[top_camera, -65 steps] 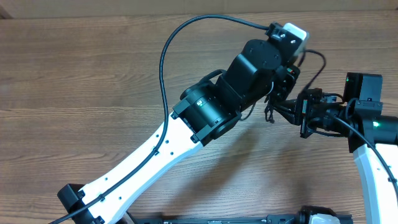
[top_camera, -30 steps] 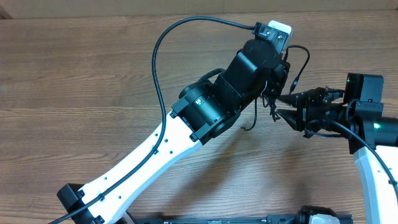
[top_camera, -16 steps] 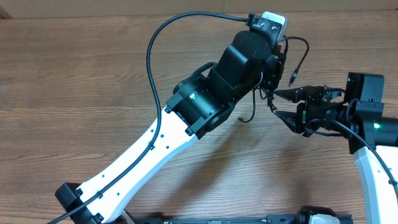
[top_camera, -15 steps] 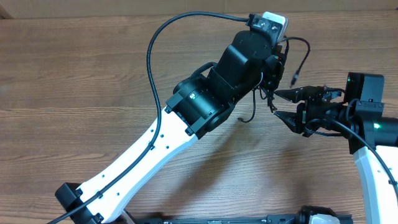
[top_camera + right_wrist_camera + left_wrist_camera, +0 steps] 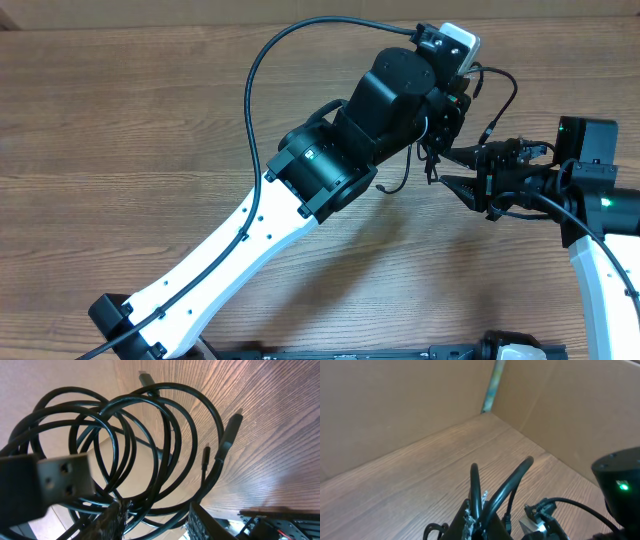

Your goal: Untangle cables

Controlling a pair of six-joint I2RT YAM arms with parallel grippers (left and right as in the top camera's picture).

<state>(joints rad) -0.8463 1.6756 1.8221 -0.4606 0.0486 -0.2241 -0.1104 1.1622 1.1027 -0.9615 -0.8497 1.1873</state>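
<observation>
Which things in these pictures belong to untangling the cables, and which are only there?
Belong to the job: the cables, looped together; left gripper, holding them; right gripper, open beside them.
Only there: wooden table; cardboard walls; thick cord along the left arm.

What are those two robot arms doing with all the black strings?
The left claw is pinching a bunch of thin black cables and holding it up above the wooden table. The right claw is open and pointed right at the hanging loops, very close, but it is not gripping anything. The cables are all looped through each other, so the untangling is not done yet.
</observation>
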